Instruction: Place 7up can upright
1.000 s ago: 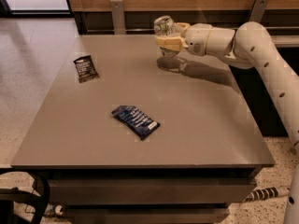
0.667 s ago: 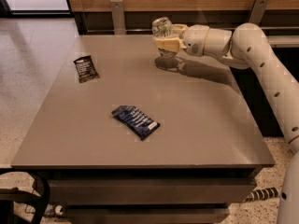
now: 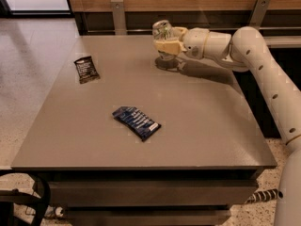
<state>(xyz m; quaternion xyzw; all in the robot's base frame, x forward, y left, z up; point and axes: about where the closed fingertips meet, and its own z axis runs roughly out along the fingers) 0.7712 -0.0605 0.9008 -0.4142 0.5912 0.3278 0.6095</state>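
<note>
The middle of the 7up can [image 3: 162, 29] is hidden behind the cream fingers [image 3: 170, 46] of the pincer [image 3: 165, 45], which is clenched around it near the upper middle of the frame, over the far edge of the worktop [image 3: 197, 126]. Only the can's shiny metal top and a band of silvery, pale green side show above the fingers; its print is too blurred to read. It stands roughly upright in the grasp, top end up. Its base shows below the fingers, but whether it touches the worktop is unclear; a dark shadow [image 3: 167, 64] lies on the surface just below the pincer. The white arm [image 3: 263, 65] reaches in from the right and is cut off by the right edge of the frame. A flat black packet [image 3: 86, 69] lies at the upper left of the worktop and a flat blue wrapper [image 3: 136, 122] near the centre, both well apart from the can. A dark curved object [image 3: 28, 201] at the lower left is cut off and hard to make out
</note>
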